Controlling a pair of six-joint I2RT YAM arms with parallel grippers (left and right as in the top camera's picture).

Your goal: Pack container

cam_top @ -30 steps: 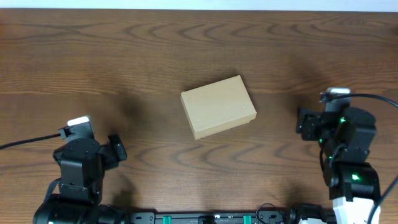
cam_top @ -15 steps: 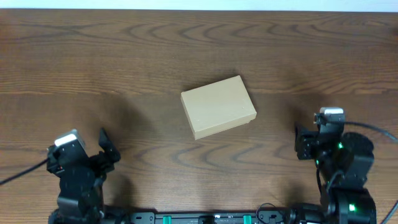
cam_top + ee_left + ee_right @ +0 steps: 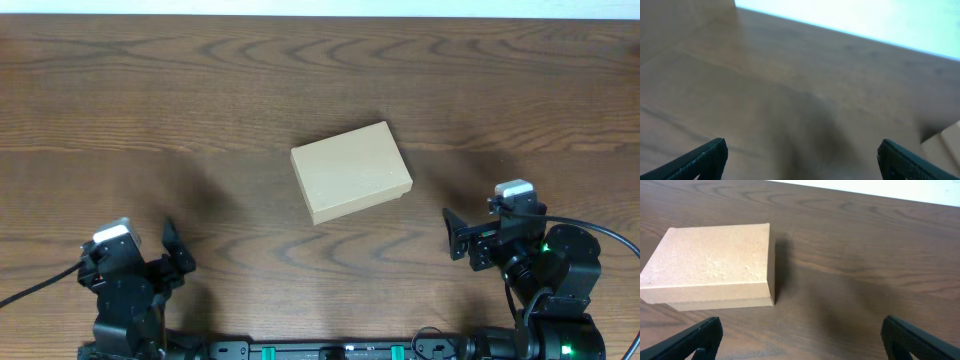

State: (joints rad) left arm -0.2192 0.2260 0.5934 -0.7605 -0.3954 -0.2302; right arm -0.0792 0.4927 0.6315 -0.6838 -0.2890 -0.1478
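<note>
Container [image 3: 351, 172] lies closed on the tabletop [image 3: 200, 80], long axis slanting left-right — ahead-left of the right claw [image 3: 802, 332], the nearer one. It and the left claw [image 3: 802, 155] both gape empty.

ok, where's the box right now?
Overhead: box sits closed near the table's centre. The right wrist view shows it at left, ahead of the right end effector.

Soft, even light covers the table [image 3: 320, 80] in the sharp overhead view, with faint shadows at 3 and 9 o'clock. The left wrist view is blurred, glaring white at 1 o'clock. The box [image 3: 710, 260] throws a soft shadow toward 3 o'clock.
</note>
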